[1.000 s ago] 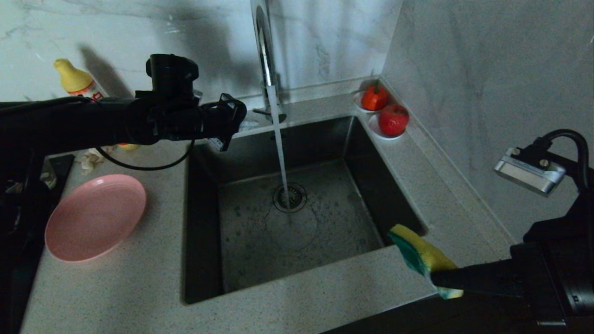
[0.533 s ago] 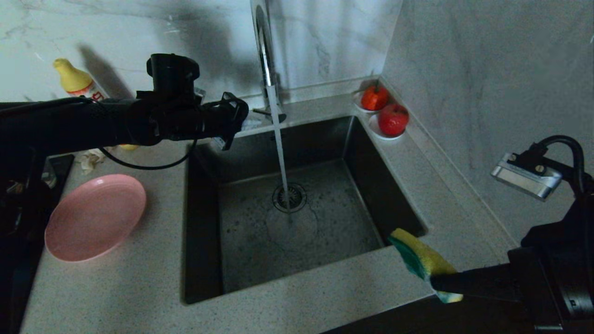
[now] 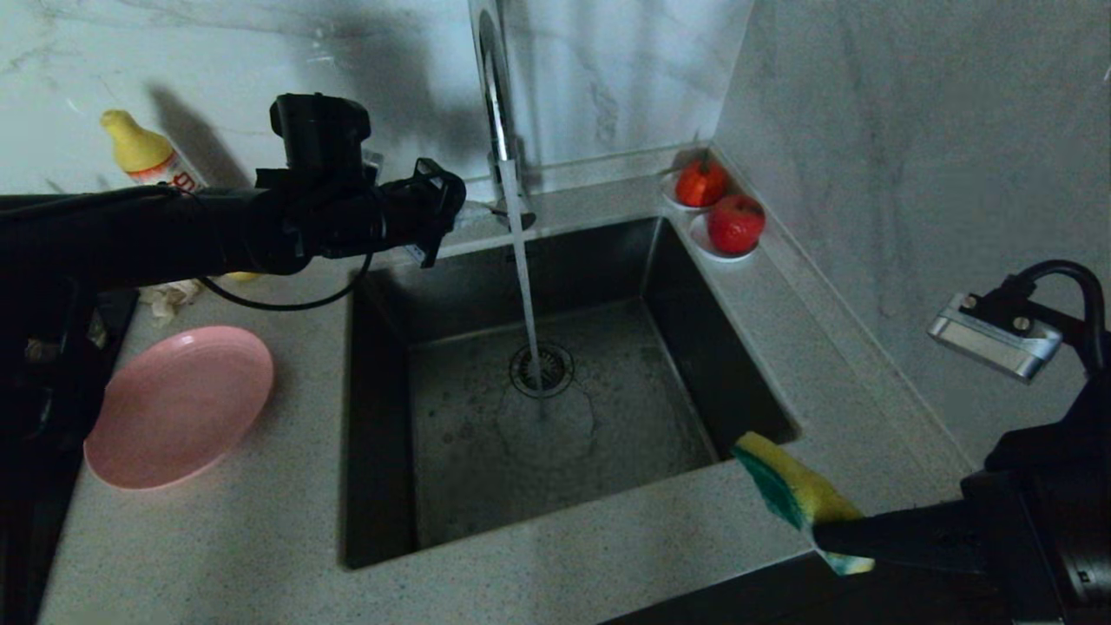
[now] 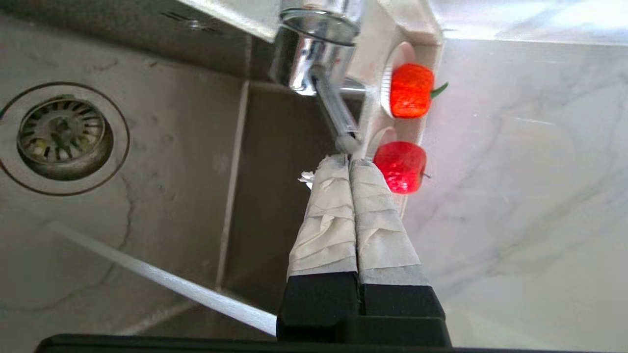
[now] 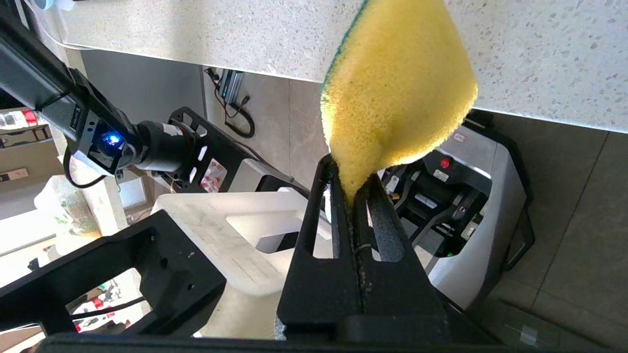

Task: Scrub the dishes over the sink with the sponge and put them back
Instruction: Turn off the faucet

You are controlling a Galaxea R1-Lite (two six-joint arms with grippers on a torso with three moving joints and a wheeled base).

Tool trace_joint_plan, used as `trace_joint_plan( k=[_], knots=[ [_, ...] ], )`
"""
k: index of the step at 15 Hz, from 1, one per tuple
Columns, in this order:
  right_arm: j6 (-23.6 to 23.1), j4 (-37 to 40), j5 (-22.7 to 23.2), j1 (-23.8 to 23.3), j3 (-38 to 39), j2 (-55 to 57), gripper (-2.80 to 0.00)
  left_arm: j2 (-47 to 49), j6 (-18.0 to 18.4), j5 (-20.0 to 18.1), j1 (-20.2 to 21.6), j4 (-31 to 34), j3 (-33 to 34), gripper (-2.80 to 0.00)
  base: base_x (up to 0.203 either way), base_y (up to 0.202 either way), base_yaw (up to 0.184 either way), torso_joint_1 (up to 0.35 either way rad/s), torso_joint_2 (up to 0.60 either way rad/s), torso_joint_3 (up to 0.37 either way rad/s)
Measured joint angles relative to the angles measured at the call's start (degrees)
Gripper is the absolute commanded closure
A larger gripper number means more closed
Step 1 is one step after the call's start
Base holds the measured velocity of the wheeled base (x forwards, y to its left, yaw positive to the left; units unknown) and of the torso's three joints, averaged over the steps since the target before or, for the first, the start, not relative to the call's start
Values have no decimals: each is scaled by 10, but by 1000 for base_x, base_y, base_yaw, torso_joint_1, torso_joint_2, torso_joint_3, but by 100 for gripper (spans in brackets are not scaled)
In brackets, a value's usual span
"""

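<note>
Here, right gripper (image 5: 351, 196) pinching sponge (image 5: 397, 93), left gripper (image 4: 349, 164) closed at faucet handle (image 4: 338, 115).

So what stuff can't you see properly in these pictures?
- Yellow plastic bottle, head view: its lower part is hidden behind the black left arm.
- Crumpled beige paper wad, head view: partly covered by the same arm.
- Tall chrome faucet, head view: its top is cut off by the picture's edge.
- Yellow and green sponge, head view: its near end is hidden by the right gripper.
</note>
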Motion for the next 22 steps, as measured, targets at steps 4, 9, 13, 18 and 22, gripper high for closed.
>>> trace_joint_plan(
  k=[4,9,13,18,22],
  knots=[
    [1,0,-2,0,-1,-3,0,5,1,2,0,-1,0,0,0,0,0,0,0,0],
    [2,0,-1,0,5,-3,0,16,1,28,1,-36,-1,0,0,0,0,0,0,0],
    [1,-1,0,0,8,-1,0,26,1,30,1,-67,-1,0,0,0,0,0,0,0],
    [1,-10,1,0,11,2,0,35,1,42,2,-99,-1,0,0,0,0,0,0,0],
    [1,-47,2,0,29,3,0,35,1,42,9,-121,-1,0,0,0,0,0,0,0]
  ],
)
